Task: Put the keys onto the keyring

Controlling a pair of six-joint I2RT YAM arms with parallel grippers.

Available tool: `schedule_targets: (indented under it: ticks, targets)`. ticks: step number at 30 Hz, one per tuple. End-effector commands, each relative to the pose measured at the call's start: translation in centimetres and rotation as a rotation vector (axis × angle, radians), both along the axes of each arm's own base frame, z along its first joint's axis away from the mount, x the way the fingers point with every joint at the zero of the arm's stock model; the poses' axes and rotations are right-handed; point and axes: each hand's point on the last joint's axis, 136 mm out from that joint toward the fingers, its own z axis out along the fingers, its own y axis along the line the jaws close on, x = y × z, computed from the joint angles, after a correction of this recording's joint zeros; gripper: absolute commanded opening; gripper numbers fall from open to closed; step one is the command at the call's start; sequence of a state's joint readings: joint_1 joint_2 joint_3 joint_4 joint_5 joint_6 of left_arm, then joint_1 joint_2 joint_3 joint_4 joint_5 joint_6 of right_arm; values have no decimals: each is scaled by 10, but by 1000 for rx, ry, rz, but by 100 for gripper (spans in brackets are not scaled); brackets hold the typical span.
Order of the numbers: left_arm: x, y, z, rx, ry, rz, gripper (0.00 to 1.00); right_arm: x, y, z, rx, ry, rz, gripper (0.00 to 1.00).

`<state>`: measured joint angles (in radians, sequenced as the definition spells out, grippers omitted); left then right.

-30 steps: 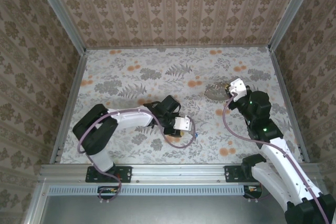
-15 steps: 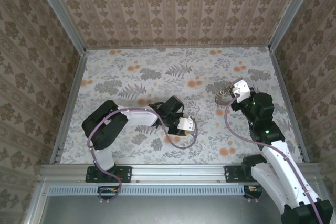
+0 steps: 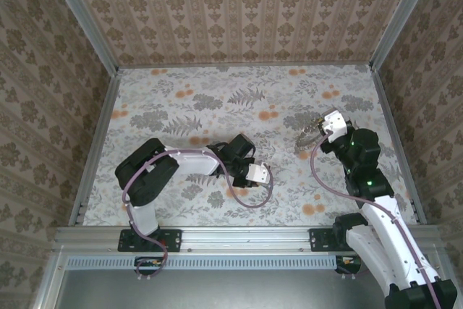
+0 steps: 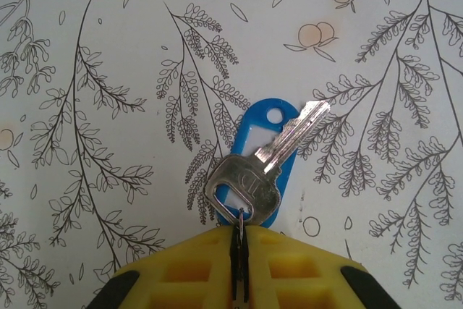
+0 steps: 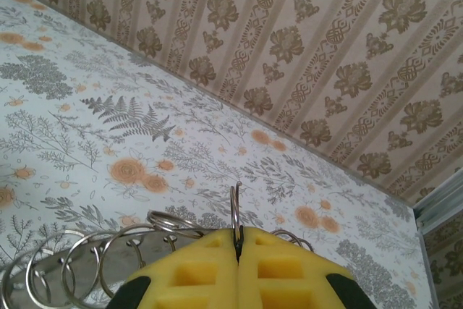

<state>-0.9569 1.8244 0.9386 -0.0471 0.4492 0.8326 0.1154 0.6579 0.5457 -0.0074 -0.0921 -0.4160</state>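
Top view: we see the left gripper (image 3: 255, 174) low over the table (image 3: 217, 92), around 6 o'clock from the table's centre. The right gripper (image 3: 327, 122) sits out at 3 o'clock, raised, with the keyring (image 3: 307, 137) hanging off its tip at the 8 o'clock side.

Left wrist view: the left gripper (image 4: 239, 251) has its yellow pads (image 4: 181, 273) pressed together, pinching a small ring (image 4: 240, 216) that loops through the head of a silver key (image 4: 268, 161). The key lies flat on the table (image 4: 108, 70), blade pointing to 1 o'clock, head at 7 o'clock just beside the pads. We note a blue tag (image 4: 255, 132) under the key, touching it, with its hole end up at 12 o'clock.

Right wrist view: the right gripper (image 5: 237, 251) is closed tight on the keyring (image 5: 235, 208), a thin metal ring standing upright out of the seam between the pads (image 5: 289, 273). More wire loops (image 5: 72, 262) bunch at 8 o'clock from the pads. We cannot tell how the loops link to the pinched ring.
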Motion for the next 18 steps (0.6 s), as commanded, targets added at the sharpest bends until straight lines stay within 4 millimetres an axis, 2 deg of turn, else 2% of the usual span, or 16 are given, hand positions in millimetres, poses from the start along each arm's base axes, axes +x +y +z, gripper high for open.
schedule_targets:
  ticks: [1,3,6,9,13,18]
  targets:
    - [2,-2,-3,-4,-6,-18,12,-3,4,10,9,-46,29,0]
    - [2,-1,-3,-4,-2,-16,10,-3,5,10,10,-45,37,0]
    - [2,1,0,-10,4,-12,0,-4,8,9,10,-42,55,0]
    - [4,2,8,-27,-5,-3,0,-5,14,5,2,-30,92,0]
    - [9,7,41,-109,-14,26,0,-9,28,-1,-13,-4,183,0]
    - [27,29,92,-198,-50,102,0,-20,60,-8,-71,33,369,0]
